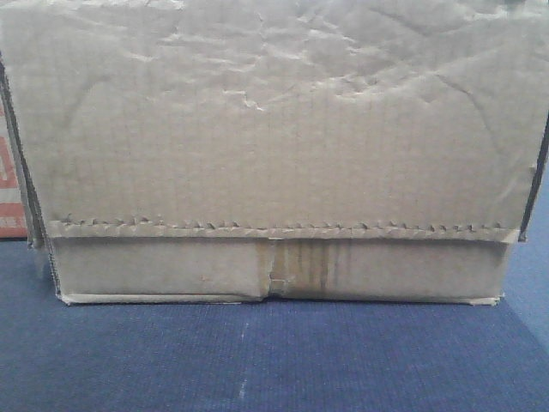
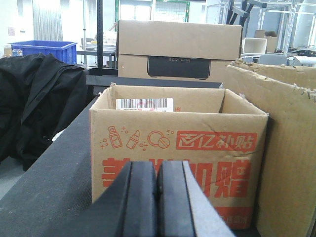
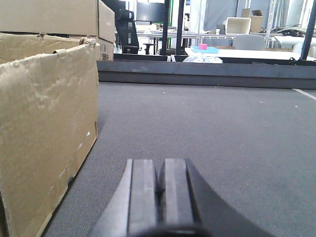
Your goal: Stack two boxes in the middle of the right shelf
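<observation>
L gripper (image 2: pixel 157 197) pinched tight, nothing btwn its fingers; R gripper (image 3: pixel 160 192) same, low over the bench (image 3: pixel 222 128). Plain brown box (image 1: pixel 274 129) stands on the bench btwn them, long axis left-right, jagged flap and taped seam facing the front cam. Open-topped red-printed carton (image 2: pixel 177 143) sits just beside its L end.

- The open carton (image 2: pixel 177 148) has a red banner (image 2: pixel 216 142) on its front, upper right, with white characters reading "百亿补贴".
- Below the banner, large red characters (image 2: pixel 232 180) run across the carton's front. They are partly covered, and the last two look like "加赠".
- Inside the carton, on its back wall, is a white barcode label (image 2: pixel 144 103); its digits are too small to read.
- Behind the carton, a dark panel (image 2: pixel 177 66) on a bigger box (image 2: pixel 177 37) has faint lettering that cannot be read.
</observation>
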